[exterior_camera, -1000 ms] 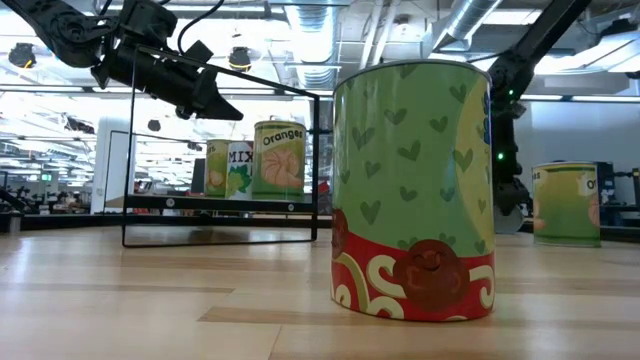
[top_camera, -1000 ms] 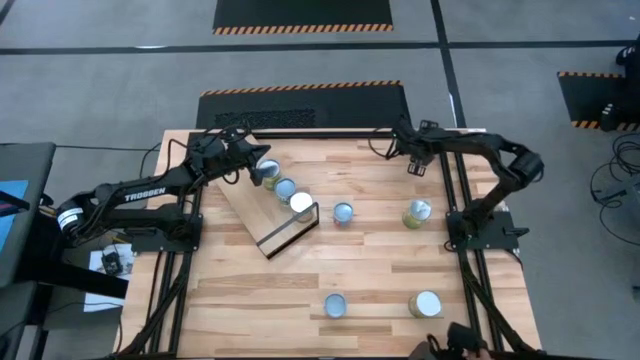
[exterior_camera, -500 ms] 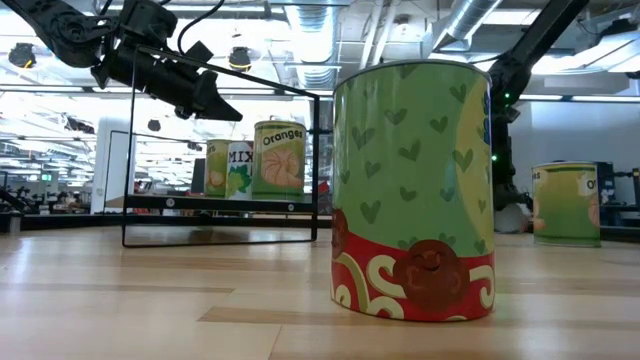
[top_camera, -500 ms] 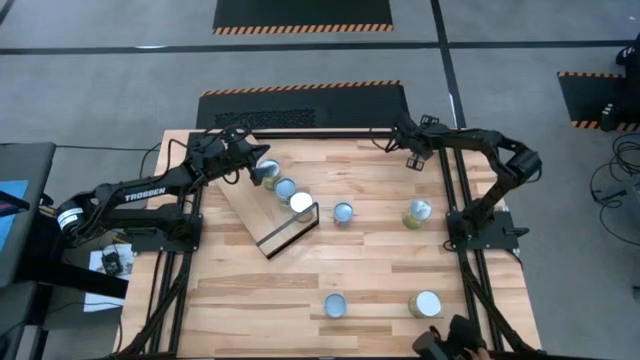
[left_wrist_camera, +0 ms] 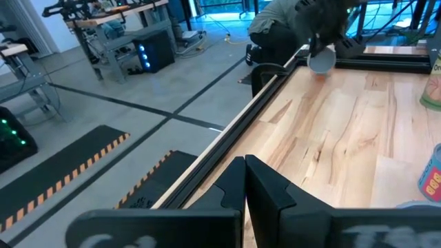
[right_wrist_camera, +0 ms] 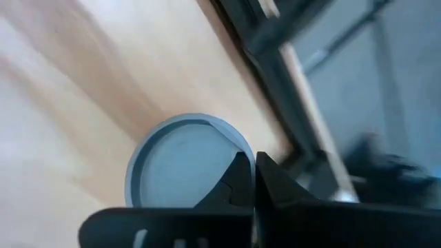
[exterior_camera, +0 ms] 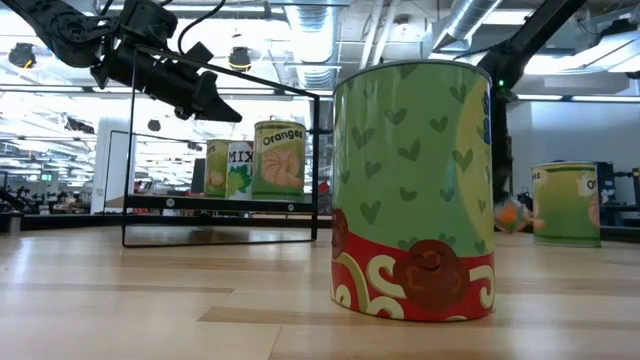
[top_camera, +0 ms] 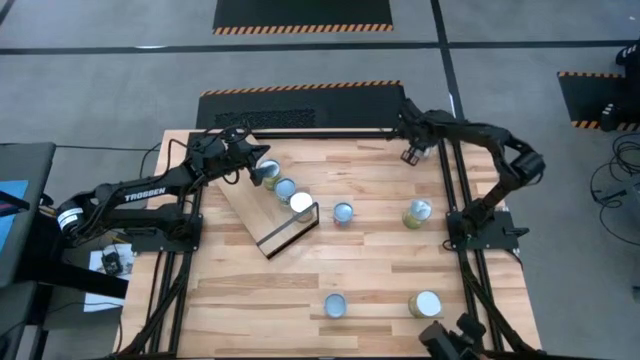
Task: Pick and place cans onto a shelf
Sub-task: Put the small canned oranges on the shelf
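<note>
The shelf [top_camera: 262,215], a pale plywood panel with a black frame [top_camera: 292,230] at its near end, lies at the table's far left. Three cans [top_camera: 285,188] stand in a row on it. My left gripper [top_camera: 256,163] hangs shut above the shelf's far end, beside the farthest can [top_camera: 268,172], and touches nothing. It also shows in the low view [exterior_camera: 230,113]. My right gripper [top_camera: 412,150] is at the table's far right corner, shut on another can [left_wrist_camera: 321,60]. Its round top shows at the lower middle of the right wrist view [right_wrist_camera: 182,165]. My right gripper pinches the can's rim [right_wrist_camera: 242,150] between its two shut fingers. The fingers come from above, slanting down. The can hangs tilted below them [left_wrist_camera: 321,60], clear of the tabletop.
Two cans stand mid-table [top_camera: 343,212] [top_camera: 418,213] and two near the front edge [top_camera: 335,305] [top_camera: 425,305]. One of them looms large in the low view [exterior_camera: 415,190]. Black frame rails [top_camera: 455,200] run along the table's sides and far edge.
My right gripper has shut on the can's rim. It then rose and drew toward the table's far edge, rolling its wrist. The can has come up off the table and hangs tilted. My left arm has kept still.
</note>
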Robot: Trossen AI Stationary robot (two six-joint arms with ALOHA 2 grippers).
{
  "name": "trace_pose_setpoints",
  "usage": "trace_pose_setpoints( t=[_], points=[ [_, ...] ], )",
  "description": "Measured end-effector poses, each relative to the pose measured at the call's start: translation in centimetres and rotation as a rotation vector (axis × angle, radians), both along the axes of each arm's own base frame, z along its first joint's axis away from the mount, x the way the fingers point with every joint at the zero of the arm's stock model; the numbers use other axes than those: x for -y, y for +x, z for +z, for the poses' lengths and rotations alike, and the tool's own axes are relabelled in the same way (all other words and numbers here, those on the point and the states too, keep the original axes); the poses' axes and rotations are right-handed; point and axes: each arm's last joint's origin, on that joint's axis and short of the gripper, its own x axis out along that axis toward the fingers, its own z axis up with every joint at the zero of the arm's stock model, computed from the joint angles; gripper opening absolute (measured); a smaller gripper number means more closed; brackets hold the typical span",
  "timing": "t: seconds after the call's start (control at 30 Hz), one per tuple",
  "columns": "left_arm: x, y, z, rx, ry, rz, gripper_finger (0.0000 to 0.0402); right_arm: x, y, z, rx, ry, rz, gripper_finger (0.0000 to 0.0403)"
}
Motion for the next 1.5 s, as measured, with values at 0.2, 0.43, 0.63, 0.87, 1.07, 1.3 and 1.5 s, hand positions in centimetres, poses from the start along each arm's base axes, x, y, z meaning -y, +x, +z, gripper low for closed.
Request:
trace_pose_setpoints(
  t=[0.2, 0.43, 0.63, 0.87, 1.07, 1.3, 1.5],
  points=[
    [0.0, 0.0, 0.0, -0.003, -0.002, 0.000, 0.0000, 0.5, 0.2, 2.2, 0.399, 0.097, -0.145, 0.0003],
    [0.0, 0.0, 0.0, -0.001, -0.001, 0.000, 0.0000, -0.1, 4.3, 2.7, 0.769, 0.162, -0.150, 0.0004],
    [0.0, 0.0, 0.1, 0.009, 0.005, -0.002, 0.0000, -0.6, 8.2, 5.9, 1.013, 0.116, -0.016, 0.0003],
    [-0.2, -0.1, 0.2, 0.031, -0.015, 0.000, 0.0000, 0.1, 14.3, 10.2, 1.131, 0.106, 0.172, 0.0003],
    [-0.1, -1.5, -0.4, 0.131, 0.009, 0.004, 0.0000, 1.7, 19.9, 10.8, 1.114, 0.194, 0.308, 0.0003],
    [1.2, -1.7, 1.0, 0.106, 0.068, -0.147, 0.0015, 2.4, 23.5, 10.6, 1.002, 0.236, 0.391, 0.0004],
    [1.4, 0.0, 2.2, -0.064, 0.171, -0.176, 0.0082, 1.5, 25.7, 10.9, 0.959, 0.251, 0.453, 0.0004]
  ],
)
